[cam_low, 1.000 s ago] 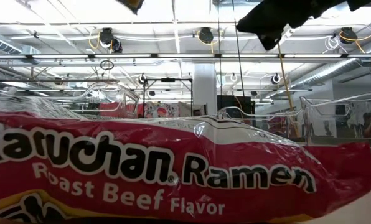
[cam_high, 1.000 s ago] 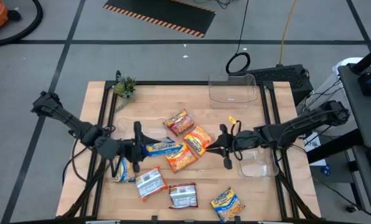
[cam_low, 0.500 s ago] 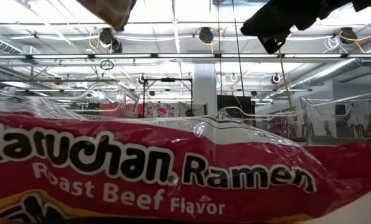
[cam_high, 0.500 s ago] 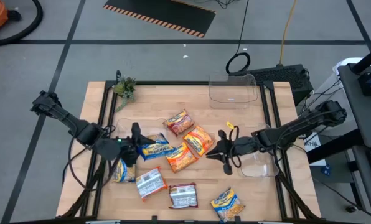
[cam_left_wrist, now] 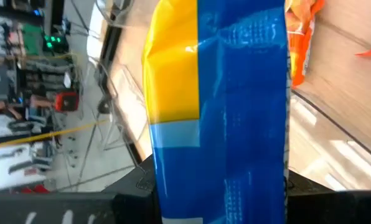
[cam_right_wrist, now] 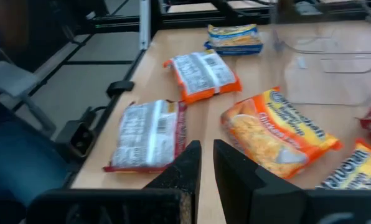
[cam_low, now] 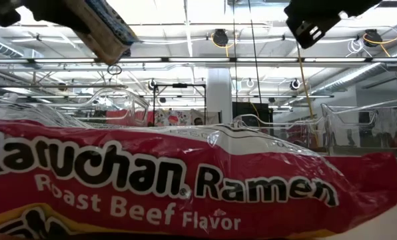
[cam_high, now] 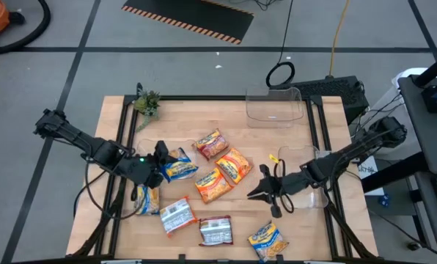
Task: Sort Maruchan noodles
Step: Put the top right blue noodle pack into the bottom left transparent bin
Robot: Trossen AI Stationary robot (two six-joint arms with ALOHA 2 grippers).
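The left gripper [cam_high: 160, 167] has lifted a crinkly yellow-and-blue noodle packet [cam_high: 179, 169] off the wooden worktop [cam_high: 226, 110] and grips it tight, ready for sorting, while the right gripper [cam_high: 266, 194], pinched shut and empty, pulled back.

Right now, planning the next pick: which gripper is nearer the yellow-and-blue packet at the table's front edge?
Right. The right gripper hangs just behind that yellow-and-blue packet; the left gripper, holding another packet, is far across the table.

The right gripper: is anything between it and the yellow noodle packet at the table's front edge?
Nothing visible. The right gripper, nearly shut and empty, hovers over bare wood; the crinkly yellow-and-blue plastic noodle packet lies just beyond it, uncovered.
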